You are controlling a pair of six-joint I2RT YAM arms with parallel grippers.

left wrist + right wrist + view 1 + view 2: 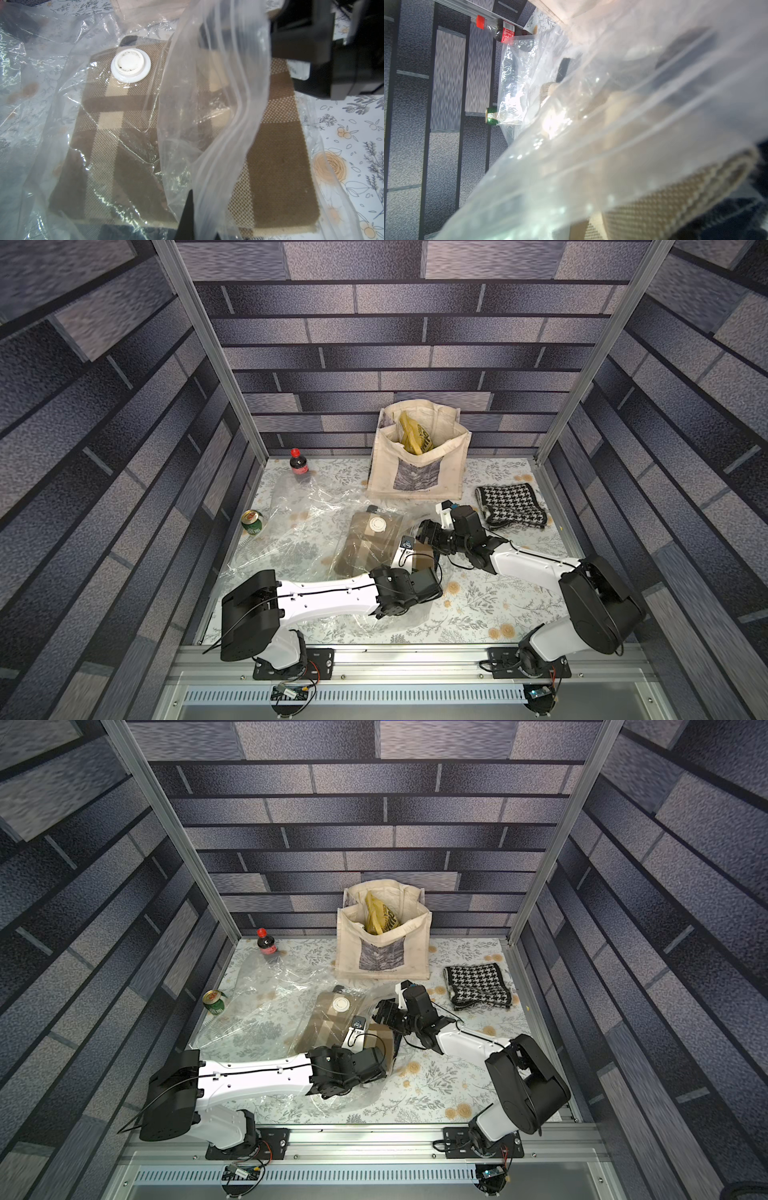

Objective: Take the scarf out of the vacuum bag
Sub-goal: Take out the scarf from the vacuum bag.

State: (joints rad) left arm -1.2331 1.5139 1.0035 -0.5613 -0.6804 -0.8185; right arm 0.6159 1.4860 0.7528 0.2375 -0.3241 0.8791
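Note:
The vacuum bag (291,539) lies crinkled across the floral table, its white valve cap (131,65) facing up. Inside it is the scarf (270,145), folded flat, brown and cream plaid. The far end of the scarf shows bare past the plastic at the bag's mouth. My left gripper (202,218) is shut on the bag's zip-edge flap and holds it up off the scarf. My right gripper (424,531) stands open at the bag's mouth, beside the scarf's end. In the right wrist view its fingers are hidden behind plastic, with the scarf's folded edge (675,197) close by.
A cream tote bag (419,464) with a yellow packet stands at the back. A cola bottle (298,462) is at the back left and a green can (253,522) at the left edge. A black-and-white houndstooth cloth (513,506) lies at the right. Enclosure walls ring the table.

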